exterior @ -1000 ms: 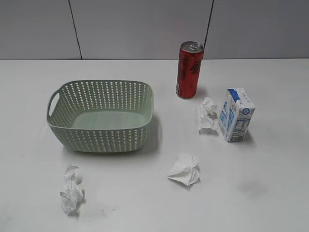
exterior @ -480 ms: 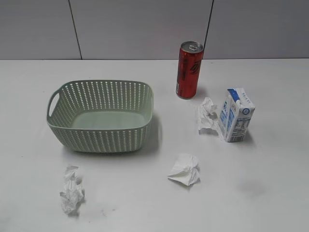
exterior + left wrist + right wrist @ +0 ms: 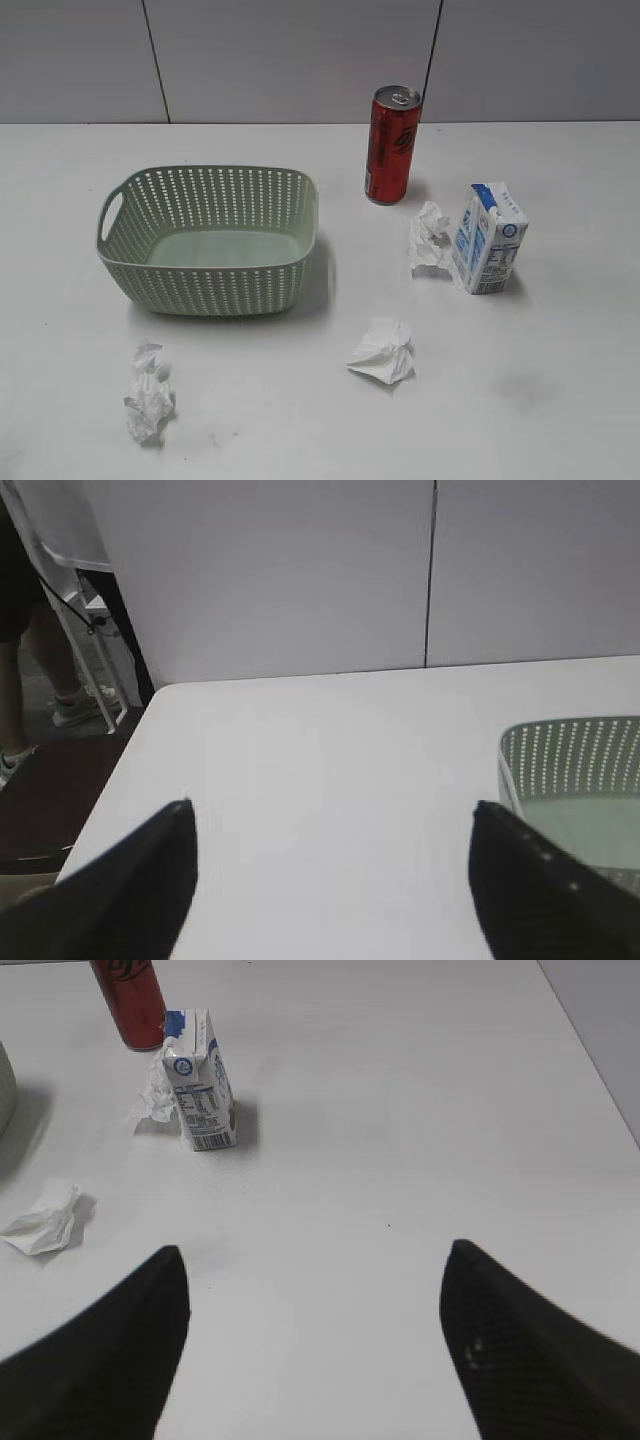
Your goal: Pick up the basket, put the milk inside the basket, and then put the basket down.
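The sage-green basket point(image 3: 212, 238) stands empty on the white table, left of centre; its corner also shows at the right edge of the left wrist view point(image 3: 575, 780). The milk carton point(image 3: 489, 238) stands upright on the right, and it shows in the right wrist view point(image 3: 203, 1080) at the upper left. My left gripper point(image 3: 330, 815) is open and empty over bare table, left of the basket. My right gripper point(image 3: 315, 1260) is open and empty, well short of the milk. Neither gripper shows in the exterior view.
A tall red can point(image 3: 392, 145) stands behind the milk. Crumpled paper balls lie beside the milk point(image 3: 430, 238), in front of centre point(image 3: 383, 351) and front left point(image 3: 149, 392). The table's left edge point(image 3: 115, 770) drops off to the floor.
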You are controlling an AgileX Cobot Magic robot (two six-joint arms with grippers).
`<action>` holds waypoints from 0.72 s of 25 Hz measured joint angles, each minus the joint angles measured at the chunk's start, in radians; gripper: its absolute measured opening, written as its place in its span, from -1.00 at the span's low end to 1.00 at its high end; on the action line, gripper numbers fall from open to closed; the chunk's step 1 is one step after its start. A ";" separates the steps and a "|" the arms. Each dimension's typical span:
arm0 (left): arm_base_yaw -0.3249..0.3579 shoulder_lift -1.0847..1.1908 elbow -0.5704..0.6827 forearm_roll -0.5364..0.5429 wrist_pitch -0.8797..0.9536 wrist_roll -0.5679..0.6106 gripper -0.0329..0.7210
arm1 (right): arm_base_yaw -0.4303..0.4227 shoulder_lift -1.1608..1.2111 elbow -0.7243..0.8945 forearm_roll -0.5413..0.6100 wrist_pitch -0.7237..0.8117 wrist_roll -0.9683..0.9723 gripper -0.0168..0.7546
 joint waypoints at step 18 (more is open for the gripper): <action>-0.218 1.109 -0.501 -0.044 0.082 0.000 0.78 | 0.000 0.000 0.000 0.000 0.000 -0.001 0.57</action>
